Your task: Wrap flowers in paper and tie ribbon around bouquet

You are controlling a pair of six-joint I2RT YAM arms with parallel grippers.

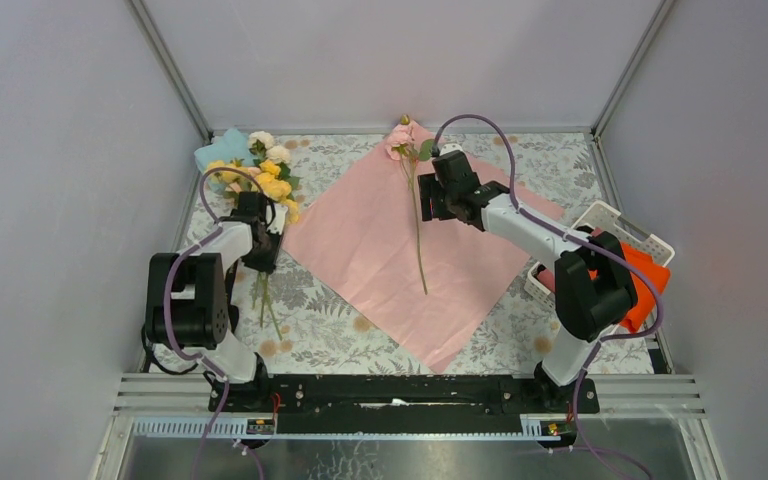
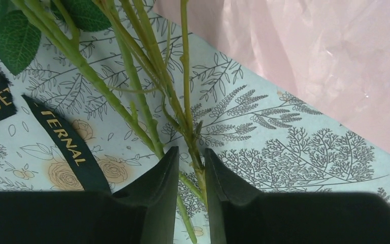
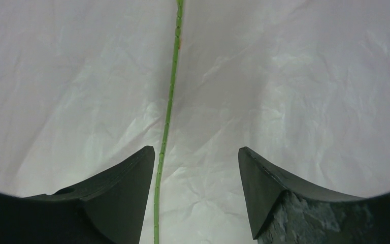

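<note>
Floral tabletop (image 2: 294,152): pinch light, springy flowers (image 2: 185,61) by stems inside near-closed left end effector (image 2: 191,152), hold unclear; right end effector (image 3: 197,152) wide, empty.

Flat pink paper (image 1: 360,250) (one flower (image 1: 419,230) atop)

top camera looks down on the whole table (image 1: 340,330); both wrist cameras, close in, share the paper (image 1: 360,240).

One pale pink-lilac paper sheet (image 1: 380,250) at centre, with one long-stemmed pink flower (image 1: 419,240) on it. One bunch of yellow, pink and white blooms (image 1: 265,172) at upper left, its stems too tangled to count. Two stretches of black gold-lettered ribbon (image 2: 66,147). One light blue cloth (image 1: 220,152), one white plastic basket (image 1: 610,216), one orange cloth (image 1: 650,275). Two robot arms: left arm (image 1: 222,245), right arm (image 1: 530,225).
</note>
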